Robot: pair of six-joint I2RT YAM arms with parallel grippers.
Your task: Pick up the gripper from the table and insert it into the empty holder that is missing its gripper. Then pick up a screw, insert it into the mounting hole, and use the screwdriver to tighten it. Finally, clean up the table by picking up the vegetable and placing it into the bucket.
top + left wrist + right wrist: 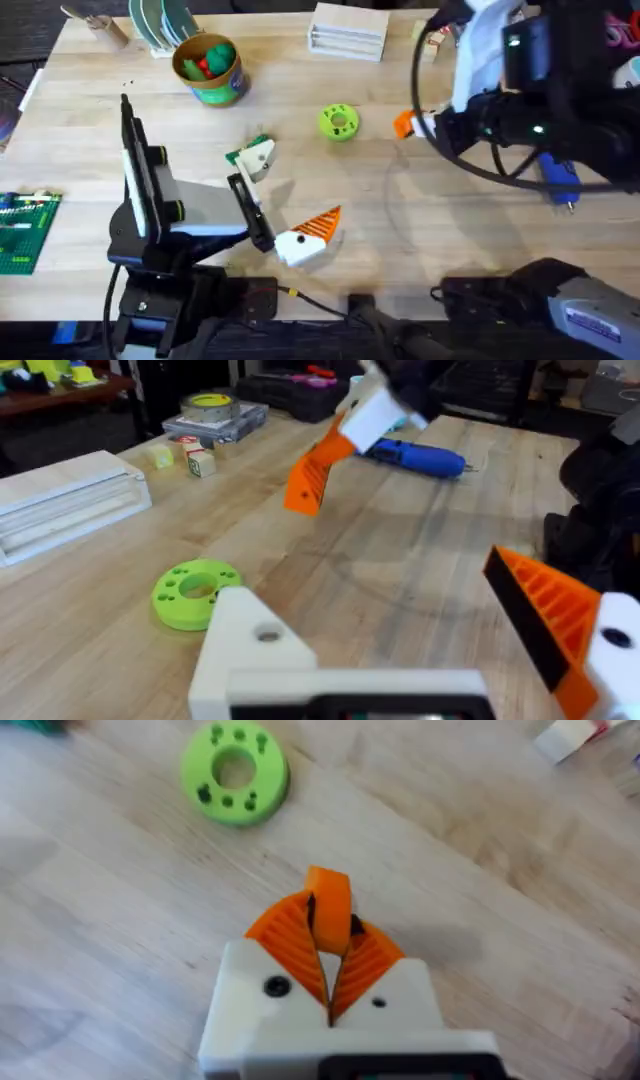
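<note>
Right gripper (330, 935) clamped on orange gripper (330, 905), raised over table (400, 230) near green ring (235, 772). Left gripper (420, 650) jaws apart; holder (250, 635) bare. Screwdriver (420, 457) lay behind.

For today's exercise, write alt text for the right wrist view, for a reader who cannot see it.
The right claw, white with orange ribbed pads, is shut on a small orange gripper that sticks up between its tips, above a pale wooden table. A bright green ring-shaped disc with small holes lies on the table beyond it.
</note>
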